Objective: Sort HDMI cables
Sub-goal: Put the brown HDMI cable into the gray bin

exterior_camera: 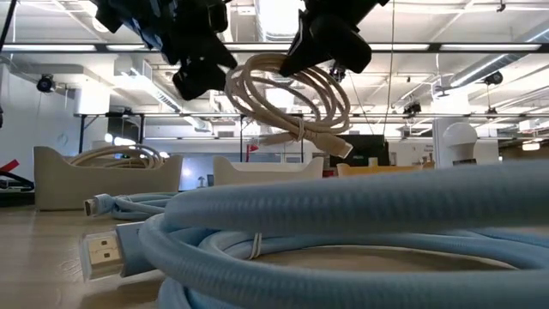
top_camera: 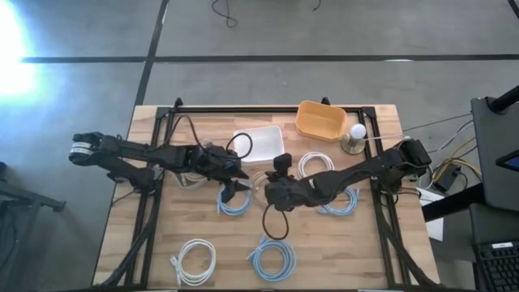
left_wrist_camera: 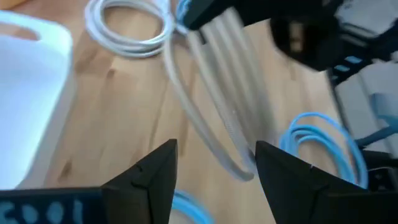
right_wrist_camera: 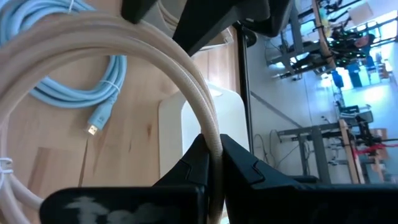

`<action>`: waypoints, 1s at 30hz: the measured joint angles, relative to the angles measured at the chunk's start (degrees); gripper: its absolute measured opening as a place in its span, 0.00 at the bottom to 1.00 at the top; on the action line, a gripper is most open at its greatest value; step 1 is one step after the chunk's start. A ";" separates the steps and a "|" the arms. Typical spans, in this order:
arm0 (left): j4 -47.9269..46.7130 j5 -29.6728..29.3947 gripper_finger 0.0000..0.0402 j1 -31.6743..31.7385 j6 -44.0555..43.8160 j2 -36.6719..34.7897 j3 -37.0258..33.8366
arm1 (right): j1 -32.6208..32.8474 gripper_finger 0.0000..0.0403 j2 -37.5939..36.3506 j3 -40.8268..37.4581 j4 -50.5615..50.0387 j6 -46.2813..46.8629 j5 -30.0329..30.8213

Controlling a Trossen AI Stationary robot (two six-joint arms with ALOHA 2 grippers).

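Observation:
A beige HDMI cable coil hangs in the air over the table's middle, held by my right gripper, which is shut on it. My left gripper is open right beside it, its fingers on either side of the coil's loop; I cannot tell whether they touch. Flat on the table lie light blue coils and white coils. My right gripper pinches the beige coil's bundled strands between its two fingers, which lie across the strands. The coil is lifted clear of the table and hangs below the gripper as a loose round loop, its plug end dangling.
A white tray and a yellow bin stand at the table's far side, with a round white lamp-like object to the right of them. Another cable shows under the left arm. A big light blue coil fills the low view's foreground.

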 joint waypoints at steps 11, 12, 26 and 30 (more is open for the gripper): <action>8.14 9.07 0.51 0.17 0.65 0.04 0.00 | -0.01 0.04 -0.11 -0.11 2.96 -2.03 0.01; 8.07 8.88 0.51 0.15 0.57 0.04 0.00 | -0.03 0.04 -0.11 -0.15 3.46 -2.43 0.03; 6.53 2.77 0.51 0.15 -1.04 0.07 0.00 | -0.01 0.04 -0.09 0.00 5.30 -3.32 0.25; 7.27 1.30 0.51 0.20 -0.81 0.13 0.02 | 0.00 0.04 -0.09 0.24 6.68 -2.24 0.03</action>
